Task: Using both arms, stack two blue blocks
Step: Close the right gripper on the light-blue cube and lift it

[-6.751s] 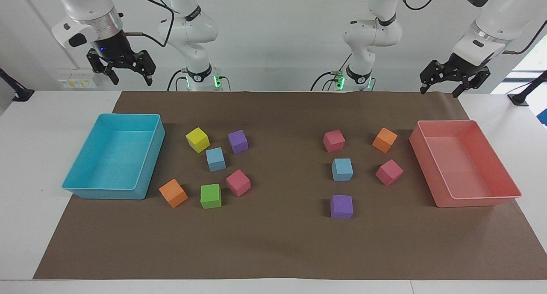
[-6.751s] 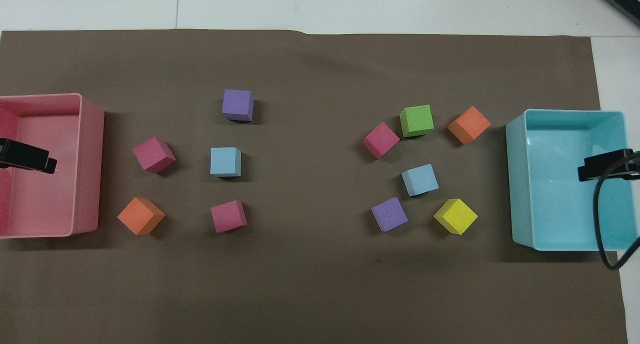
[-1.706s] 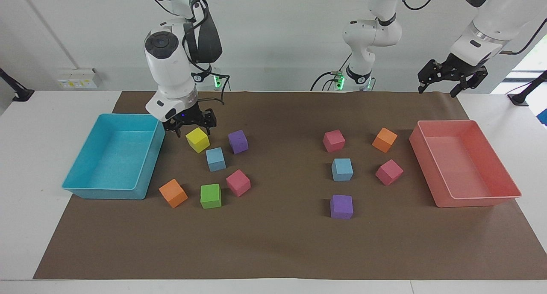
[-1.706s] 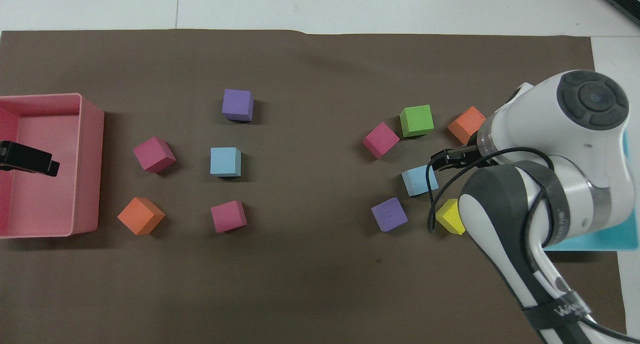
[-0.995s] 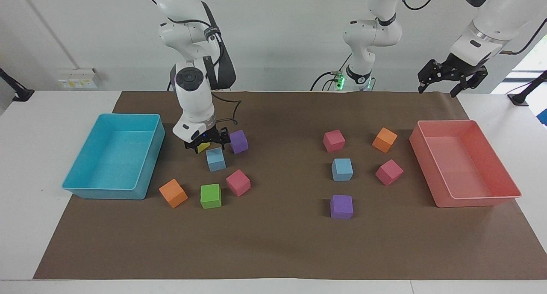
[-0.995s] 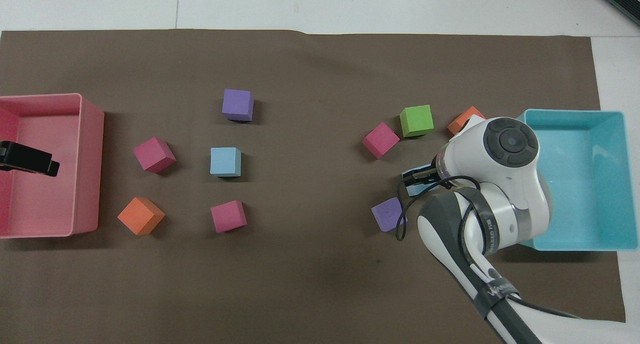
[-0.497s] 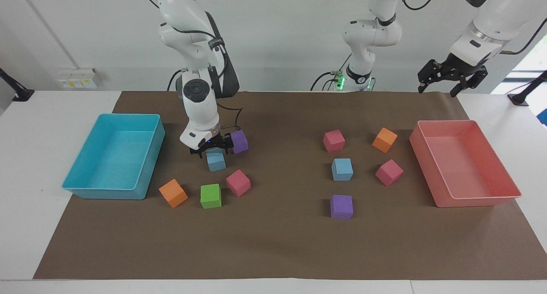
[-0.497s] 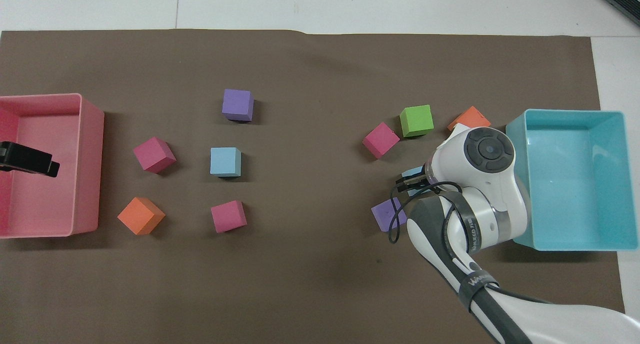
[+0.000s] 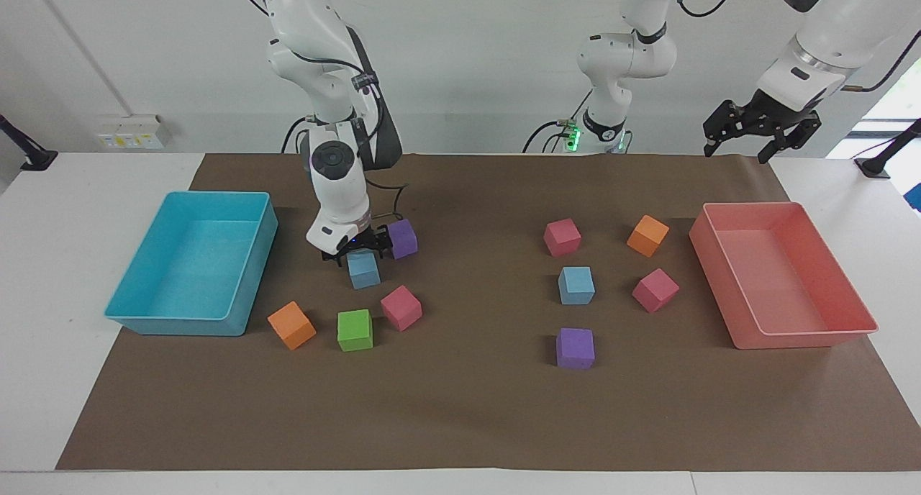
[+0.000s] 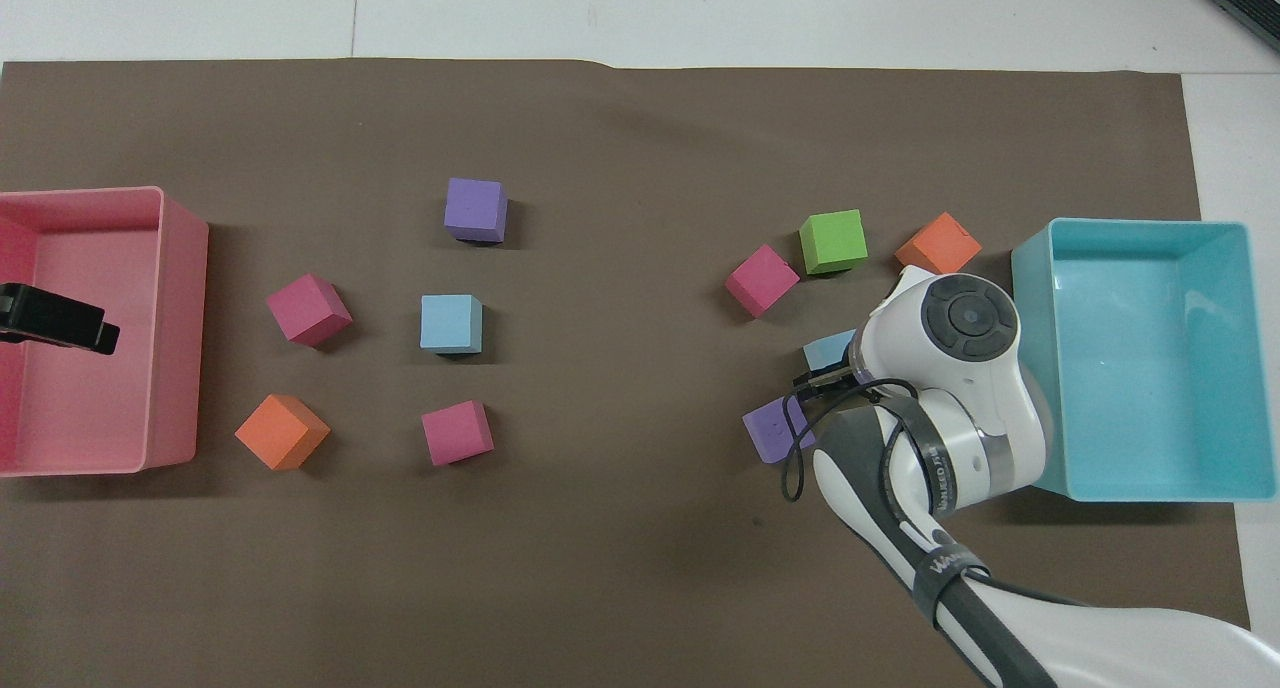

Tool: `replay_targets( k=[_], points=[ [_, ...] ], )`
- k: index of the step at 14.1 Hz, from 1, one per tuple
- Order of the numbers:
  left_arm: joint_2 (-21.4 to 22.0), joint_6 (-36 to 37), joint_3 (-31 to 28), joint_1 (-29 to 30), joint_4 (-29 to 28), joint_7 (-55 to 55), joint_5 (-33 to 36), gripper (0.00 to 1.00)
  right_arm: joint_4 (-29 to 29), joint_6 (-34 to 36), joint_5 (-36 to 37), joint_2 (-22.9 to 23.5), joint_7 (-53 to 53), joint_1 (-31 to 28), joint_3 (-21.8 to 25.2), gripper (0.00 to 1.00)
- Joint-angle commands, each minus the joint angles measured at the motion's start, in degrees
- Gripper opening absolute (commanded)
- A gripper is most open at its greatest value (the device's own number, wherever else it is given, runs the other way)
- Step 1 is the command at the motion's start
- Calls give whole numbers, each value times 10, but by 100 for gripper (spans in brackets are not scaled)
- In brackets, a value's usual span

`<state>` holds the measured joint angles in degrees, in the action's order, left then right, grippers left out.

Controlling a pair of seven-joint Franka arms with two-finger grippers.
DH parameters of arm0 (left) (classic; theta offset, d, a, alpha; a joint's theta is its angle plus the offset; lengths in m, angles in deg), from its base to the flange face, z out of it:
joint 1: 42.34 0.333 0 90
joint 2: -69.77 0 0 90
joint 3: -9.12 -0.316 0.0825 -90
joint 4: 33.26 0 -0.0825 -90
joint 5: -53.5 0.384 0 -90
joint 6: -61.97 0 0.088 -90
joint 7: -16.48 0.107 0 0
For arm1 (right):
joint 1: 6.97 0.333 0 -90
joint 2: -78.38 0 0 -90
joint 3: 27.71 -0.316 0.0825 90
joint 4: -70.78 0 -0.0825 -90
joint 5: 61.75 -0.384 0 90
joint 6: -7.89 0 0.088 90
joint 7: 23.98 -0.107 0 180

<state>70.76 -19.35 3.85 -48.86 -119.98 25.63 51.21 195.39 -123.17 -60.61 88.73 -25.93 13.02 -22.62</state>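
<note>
One blue block lies among the cubes near the turquoise tray; in the overhead view only a corner of this blue block shows past the right arm's wrist. My right gripper is open and low over it, with a fingertip at each side of the block's top. The second blue block sits alone in the cluster toward the left arm's end. My left gripper waits open, high over the pink tray.
A purple cube sits close beside the right gripper. Pink, green and orange cubes lie farther from the robots. The turquoise tray and pink tray stand at the two ends. Several cubes surround the second blue block.
My right arm swung in from the turquoise tray's end and came down over the blue block, ending lower and centred on it. The left arm stayed still. No cube moved.
</note>
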Motion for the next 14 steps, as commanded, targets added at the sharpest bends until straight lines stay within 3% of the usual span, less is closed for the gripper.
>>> replay_targets(
  k=[1, 5, 6, 8, 9, 10, 11, 14],
  points=[
    [16, 1, -2, -5, -16, 2, -3, 100, 13, -14, -38, -7, 23, -6, -1, 100],
    [17, 4, 0, -5, -17, 2, -3, 100, 14, -14, -46, -7, 30, -7, -1, 100],
    [19, 4, 0, -6, -20, 2, -3, 100, 14, -14, -46, -7, 34, -7, -1, 92],
    [19, 3, 0, -5, -20, 2, -3, 100, 14, -14, -46, -6, 43, -9, -1, 65],
    [18, 2, 0, -5, -20, 2, -3, 100, 14, -13, -46, -6, 42, -9, -1, 48],
    [18, 2, 0, -5, -20, 2, -3, 100, 14, -13, -46, -6, 35, -9, -1, 20],
    [18, 1, 0, -5, -20, 2, -3, 100, 14, -11, -47, -6, 31, -9, -1, 0],
    [18, 3, 0, -5, -20, 2, -3, 100, 5, -4, -46, -7, 8, -8, -1, 0]
  ],
)
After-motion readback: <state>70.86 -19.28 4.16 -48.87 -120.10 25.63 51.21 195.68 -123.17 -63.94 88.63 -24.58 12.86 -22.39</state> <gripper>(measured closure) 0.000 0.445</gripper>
